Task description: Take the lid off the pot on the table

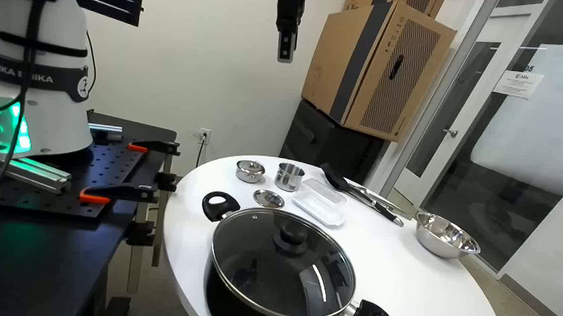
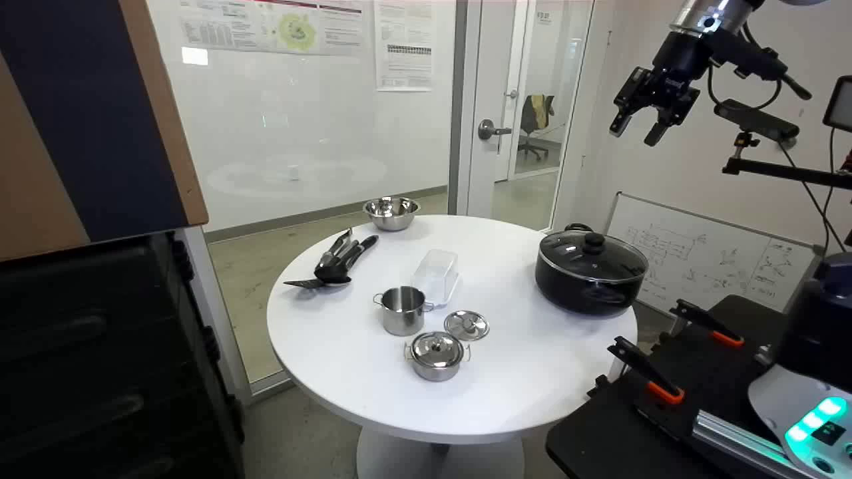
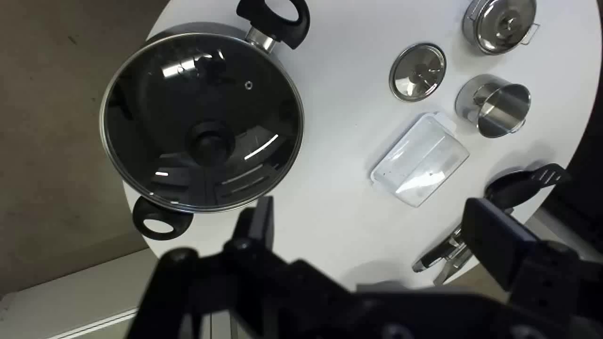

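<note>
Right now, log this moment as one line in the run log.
gripper: open, empty, higher than the table | pot: on the table | lid: on the pot | task: lid not yet removed

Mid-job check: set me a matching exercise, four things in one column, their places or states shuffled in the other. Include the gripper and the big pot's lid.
1. glass lid
2. gripper
3. small loose lid
4. steel bowl

A. lying on the table, on no pot
B. resting on the black pot
C. by the utensils, near the edge
D. raised, jaws apart

Pairs: 1-B; 2-D; 3-A; 4-C
</note>
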Controlling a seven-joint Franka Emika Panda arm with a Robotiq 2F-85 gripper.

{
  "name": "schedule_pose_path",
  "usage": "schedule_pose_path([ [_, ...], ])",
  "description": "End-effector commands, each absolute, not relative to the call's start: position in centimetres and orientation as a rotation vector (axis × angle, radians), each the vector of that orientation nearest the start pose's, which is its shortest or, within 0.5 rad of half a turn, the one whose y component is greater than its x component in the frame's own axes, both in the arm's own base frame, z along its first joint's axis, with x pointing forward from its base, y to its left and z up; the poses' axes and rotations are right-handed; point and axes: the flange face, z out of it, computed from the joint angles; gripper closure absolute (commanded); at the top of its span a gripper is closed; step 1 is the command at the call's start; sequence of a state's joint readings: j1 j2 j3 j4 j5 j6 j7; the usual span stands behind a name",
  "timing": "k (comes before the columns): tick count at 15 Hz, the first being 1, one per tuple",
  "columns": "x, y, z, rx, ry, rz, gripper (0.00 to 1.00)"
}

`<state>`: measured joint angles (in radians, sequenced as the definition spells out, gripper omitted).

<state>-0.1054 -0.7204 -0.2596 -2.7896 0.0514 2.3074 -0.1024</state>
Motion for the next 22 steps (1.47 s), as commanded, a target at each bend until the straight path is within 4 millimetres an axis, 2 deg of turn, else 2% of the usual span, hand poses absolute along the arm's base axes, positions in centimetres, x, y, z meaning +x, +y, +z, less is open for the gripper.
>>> schedule_pose_path([
  [1, 32.3, -11.6, 42.4, -2.932, 0.368, -0.38, 0.0],
  [3, 32.9, -11.2, 42.0, -2.948, 0.423, -0.375, 0.0],
  [5, 33.6, -9.8, 40.9, -2.976, 0.41, -0.318, 0.0],
  [9, 35.4, -4.9, 38.1, -3.063, 0.258, -0.21, 0.0],
  [11, 36.6, -1.5, 36.6, -3.076, 0.134, -0.212, 0.0],
  [14, 38.0, 4.0, 33.1, -3.106, -0.048, -0.239, 0.0],
  [18, 37.6, 10.7, 27.3, -3.119, -0.142, -0.152, 0.0],
  [20, 37.3, 12.9, 24.7, -3.132, -0.157, -0.085, 0.0],
  [22, 37.2, 13.6, 23.1, -3.152, -0.152, -0.035, 0.0],
])
